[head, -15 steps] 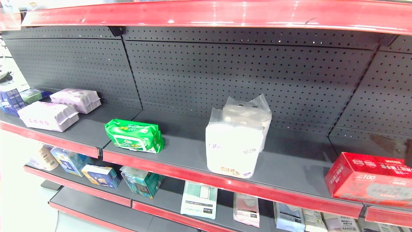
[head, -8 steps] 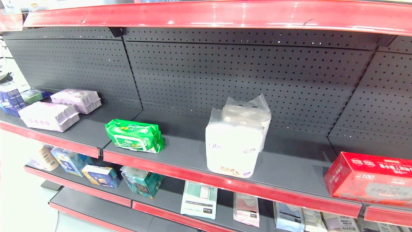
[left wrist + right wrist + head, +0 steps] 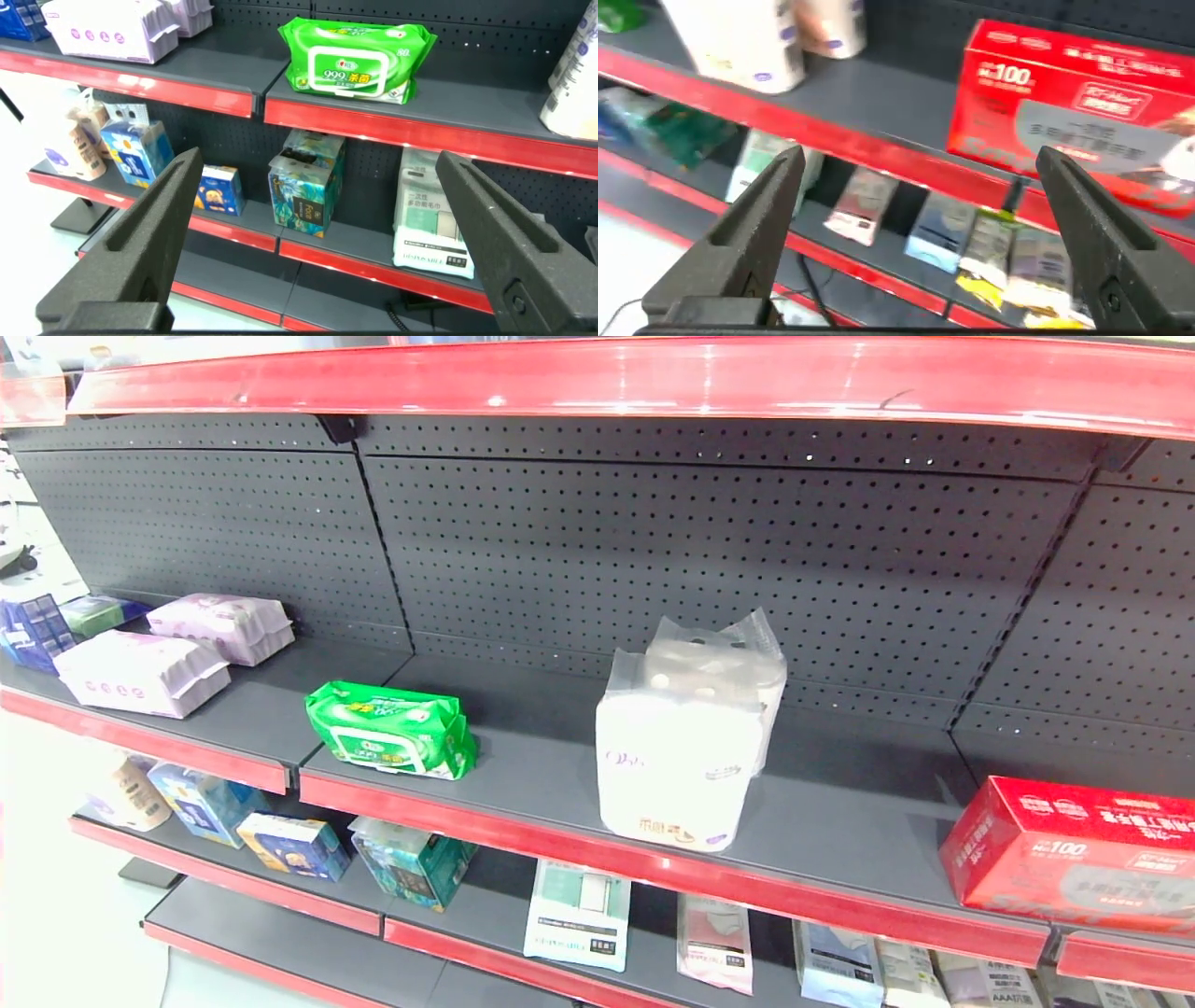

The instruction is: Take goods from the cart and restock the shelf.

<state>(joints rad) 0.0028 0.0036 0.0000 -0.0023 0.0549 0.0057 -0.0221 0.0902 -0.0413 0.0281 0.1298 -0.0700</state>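
The middle shelf board (image 3: 532, 761) carries a green wipes pack (image 3: 390, 729), a white toilet-roll pack (image 3: 686, 737) and, at the right, a red box (image 3: 1074, 854). My left gripper (image 3: 320, 159) is open and holds nothing. It hangs in front of the shelf, below the level of the green wipes pack (image 3: 357, 58). My right gripper (image 3: 920, 154) is also open with nothing in it. It is in front of the shelf edge, between the toilet-roll pack (image 3: 738, 37) and the red box (image 3: 1083, 103).
Two lilac-white packs (image 3: 140, 672) and blue packs (image 3: 33, 630) lie at the shelf's left end. Boxes (image 3: 411, 863) and flat packets (image 3: 579, 915) fill the lower shelf. A red-edged upper shelf (image 3: 597, 378) overhangs. Bare board lies on both sides of the roll pack.
The head view has shifted very slightly. Nothing on the shelf has moved.
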